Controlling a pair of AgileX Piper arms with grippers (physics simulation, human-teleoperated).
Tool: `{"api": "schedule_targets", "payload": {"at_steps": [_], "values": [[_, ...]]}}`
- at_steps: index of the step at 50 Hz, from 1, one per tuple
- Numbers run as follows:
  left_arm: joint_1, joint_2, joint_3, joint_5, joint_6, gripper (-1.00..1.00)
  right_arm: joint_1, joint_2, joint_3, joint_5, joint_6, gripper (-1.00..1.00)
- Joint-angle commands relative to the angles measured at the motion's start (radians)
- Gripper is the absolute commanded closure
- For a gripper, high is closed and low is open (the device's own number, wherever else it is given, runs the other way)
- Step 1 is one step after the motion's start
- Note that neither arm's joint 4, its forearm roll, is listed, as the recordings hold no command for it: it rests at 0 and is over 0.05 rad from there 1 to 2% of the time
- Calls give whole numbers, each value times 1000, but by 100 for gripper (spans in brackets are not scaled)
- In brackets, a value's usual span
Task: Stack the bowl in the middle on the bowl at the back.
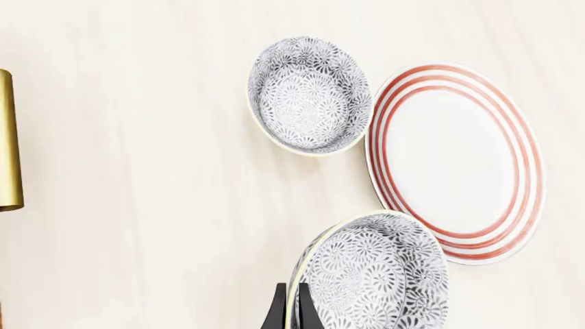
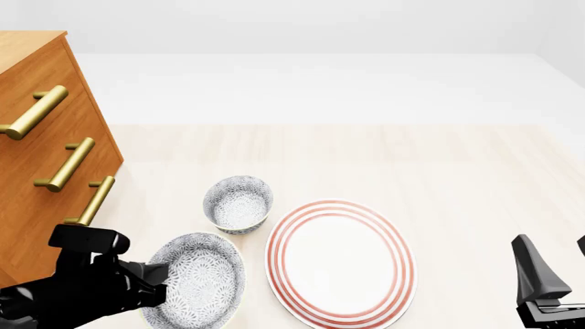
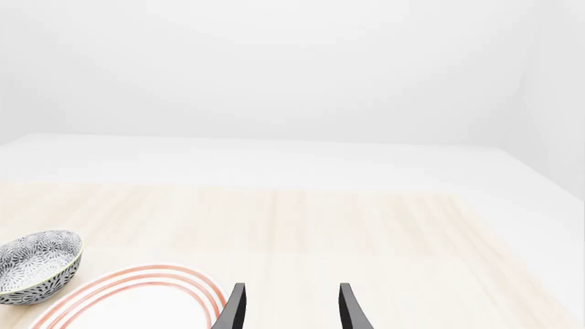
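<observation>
Black fingers of my left hand (image 1: 292,312) are pinched narrow on the pale rim of the wide, shallow grey-and-white floral bowl (image 2: 196,279), one finger outside the wall and one inside, as the left wrist view shows. In the front view that hand (image 2: 157,282) grips the bowl at its left edge, and the bowl is tilted, its patterned inside turned up and toward the right. It sits at the near left of the pale wooden tabletop (image 2: 393,157), and its right edge comes close to the white plate with red rings (image 2: 340,260); whether the two touch I cannot tell.

Just behind the held bowl stands the narrower, deeper bowl of the same floral pattern (image 2: 238,203), upright on the tabletop, close beside the far left edge of the plate. From the left wrist view this deeper bowl (image 1: 309,96) nearly meets the plate (image 1: 454,161) at the rim.

Farther left stands a wooden chest of drawers (image 2: 41,137) with three brass bar handles (image 2: 66,164).

My right hand (image 3: 290,305) hangs at the near right, well apart from the dishes, its two dark fingers spread wide with nothing between them. In the front view one long finger and part of the hand's base show at the frame edge.
</observation>
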Motion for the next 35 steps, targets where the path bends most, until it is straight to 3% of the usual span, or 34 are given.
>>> {"api": "schedule_targets", "payload": {"at_steps": [1,20,35], "values": [[-26,-168,-84,212,-17,100,1,-1,-1,1,-3,-100],[-113,-265,-218,408,-52,100,3,-1,-1,2,1,-100],[-189,-336,-253,505,-99,100,3,-1,-1,-1,-4,-100]]}}
